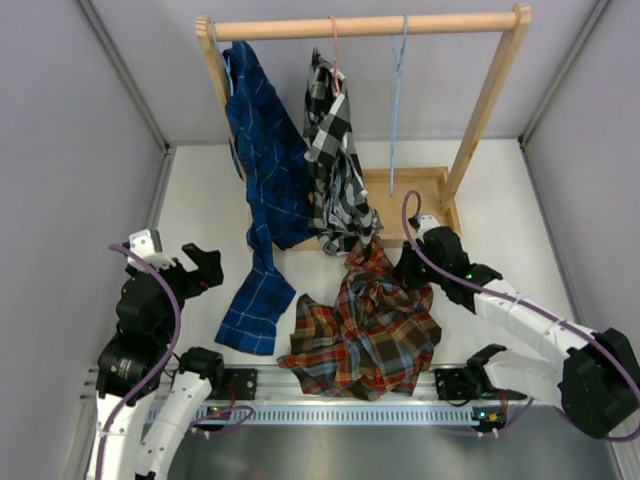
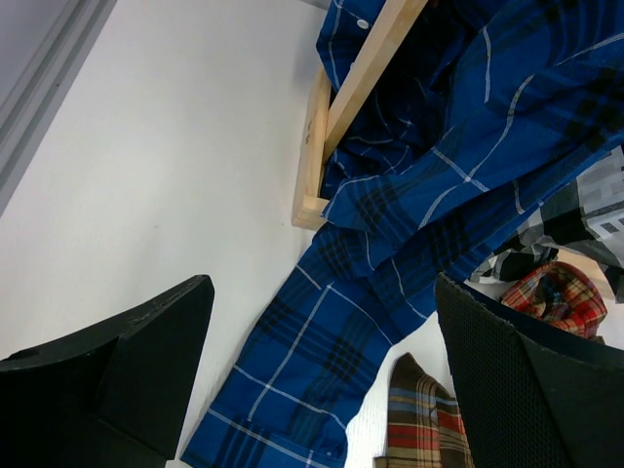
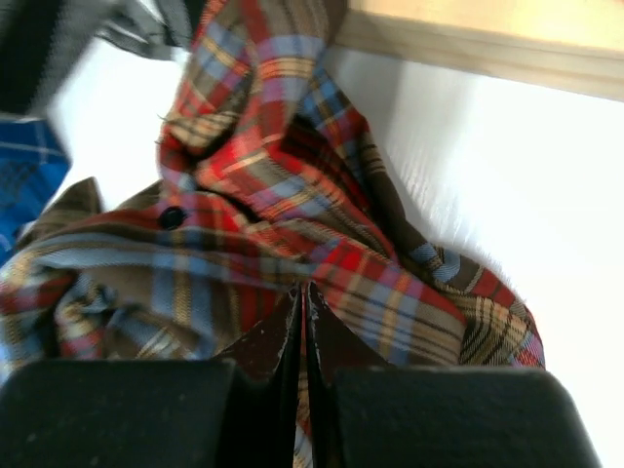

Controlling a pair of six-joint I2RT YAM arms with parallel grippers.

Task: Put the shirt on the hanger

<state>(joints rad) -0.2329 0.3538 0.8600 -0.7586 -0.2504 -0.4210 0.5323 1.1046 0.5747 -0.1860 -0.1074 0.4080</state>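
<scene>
The red-orange, brown and blue plaid shirt (image 1: 370,325) lies crumpled on the white table in front of the rack. My right gripper (image 1: 403,268) is at the shirt's upper right edge. In the right wrist view its jaws (image 3: 304,289) are pressed together with nothing between them. The light blue wire hanger (image 1: 397,100) hangs bare from the wooden rail, above and behind that gripper. My left gripper (image 1: 192,268) stands open at the left, away from the shirt. In the left wrist view nothing sits between its fingers (image 2: 322,292), and a shirt corner (image 2: 419,419) shows low right.
A wooden rack (image 1: 370,25) with a base frame (image 1: 425,190) stands at the back. A dark blue plaid shirt (image 1: 262,170) hangs from it and trails onto the table. A black-and-white checked shirt (image 1: 335,160) hangs on a pink-red hanger (image 1: 335,45). Grey walls close both sides.
</scene>
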